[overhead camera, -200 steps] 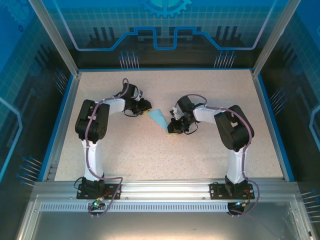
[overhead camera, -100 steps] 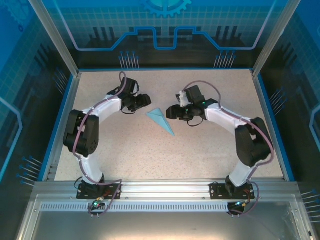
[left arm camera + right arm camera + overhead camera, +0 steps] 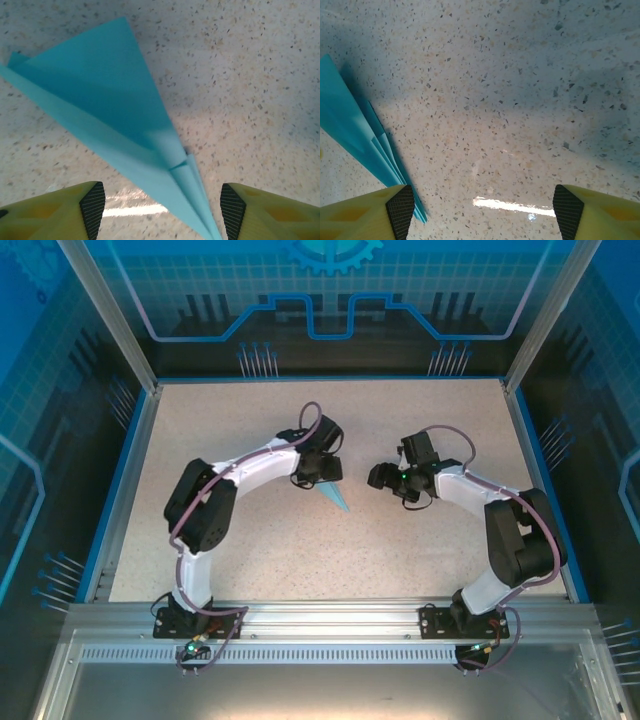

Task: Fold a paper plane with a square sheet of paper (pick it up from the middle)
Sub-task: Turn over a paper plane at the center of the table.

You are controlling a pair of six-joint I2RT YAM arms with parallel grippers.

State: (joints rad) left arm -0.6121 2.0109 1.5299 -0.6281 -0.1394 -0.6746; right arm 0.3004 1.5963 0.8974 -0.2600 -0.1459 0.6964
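Speckled beige table (image 3: pixel 250 540), blue panels (image 3: pixel 330 300) behind. Paper plane (image 3: pixel 115 115) lies flat near table centre, folded, centre crease visible, narrow nose toward near edge. Left tool (image 3: pixel 157 205) right above it, jaws apart, one finger either side of nose, not gripping. Right tool (image 3: pixel 485 210) just beside plane, jaws wide over bare table, holding nothing; plane's tip beside one finger

left tool (image 3: pixel 324 472) now over paper plane (image 3: pixel 336 498), right tool (image 3: pixel 381 477) withdrawn
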